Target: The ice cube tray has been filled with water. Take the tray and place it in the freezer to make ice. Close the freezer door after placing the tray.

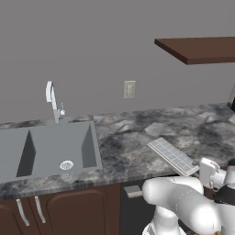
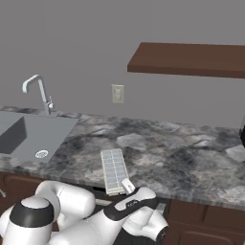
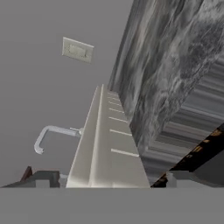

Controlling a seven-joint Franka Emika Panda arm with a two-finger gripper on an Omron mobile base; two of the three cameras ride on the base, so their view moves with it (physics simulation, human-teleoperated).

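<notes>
The ice cube tray (image 1: 172,155) (image 2: 114,170) is held in my gripper above the marble counter (image 1: 133,137) near its front edge, its near end just over the edge. Its small cells look plain light grey. My gripper (image 1: 199,170) (image 2: 125,184) sits at the tray's near short end, level with the counter's front edge. In the hand view the tray (image 3: 109,144) runs edge-on away from the hand; the fingertips are hidden, so their spacing cannot be read. The freezer and its door are out of view.
A grey double sink (image 1: 50,147) (image 2: 28,136) with a faucet (image 1: 53,98) (image 2: 38,91) lies to the left. A wall outlet (image 1: 129,89) (image 2: 117,94) is behind the tray. A brown shelf (image 1: 202,48) (image 2: 191,60) hangs above right. Wooden cabinets (image 1: 59,209) lie below the counter.
</notes>
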